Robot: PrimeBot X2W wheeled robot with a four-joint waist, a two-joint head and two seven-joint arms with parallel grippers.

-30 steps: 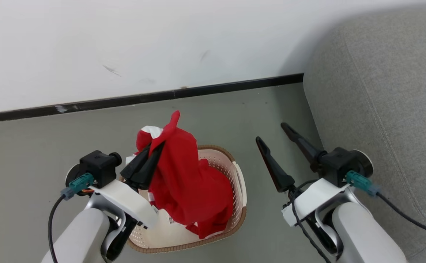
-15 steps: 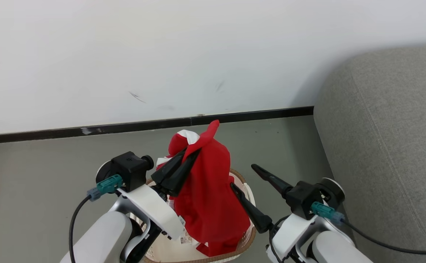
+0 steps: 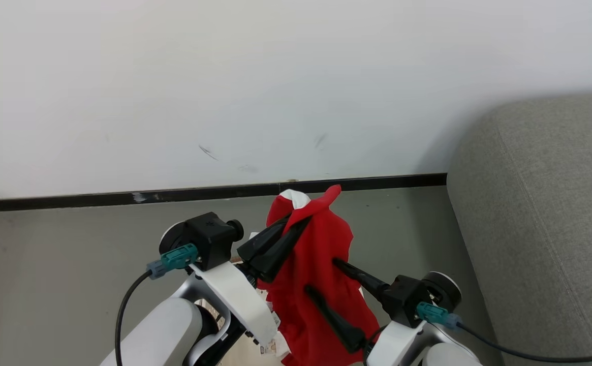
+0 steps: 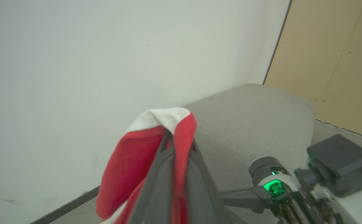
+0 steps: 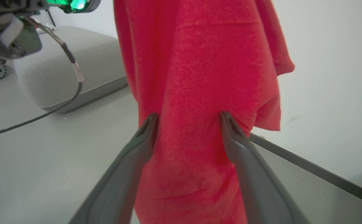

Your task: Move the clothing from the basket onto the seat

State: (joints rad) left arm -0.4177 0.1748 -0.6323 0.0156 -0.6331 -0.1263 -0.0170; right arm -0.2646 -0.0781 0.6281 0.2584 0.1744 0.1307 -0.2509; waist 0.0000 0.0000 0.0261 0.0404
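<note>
The clothing (image 3: 321,264) hung to the left of the sofa (image 3: 544,229), clear of its grey arm and not touching it. It was one long red drape with its long axis upright. The bunched top pointed up toward the wall (image 3: 224,76), and the lower end ran down out of sight.

Under the cloth only a cream sliver of the basket (image 3: 245,357) showed, with a paper label on it. I could not tell whether any cloth lay inside.

The left gripper (image 3: 303,221) was pinched tight on the top of the garment, fingers together. A white patch (image 4: 162,116) folded over their tips, and red cloth was squeezed between them (image 4: 179,146).

Lower down, on the side toward the sofa, the right gripper (image 3: 321,275) stood with its fingers well apart. They straddled a broad fold with both tips against the fabric (image 5: 189,115), not clamped.

The cloth looked soft and faintly napped, falling in loose vertical folds (image 5: 205,77) with one ragged corner sticking out. The sofa was coarse grey weave with rounded edges (image 4: 252,124). Left of the sofa, a black skirting board (image 3: 123,197) ran between the wall and the smooth grey floor (image 3: 47,279).
</note>
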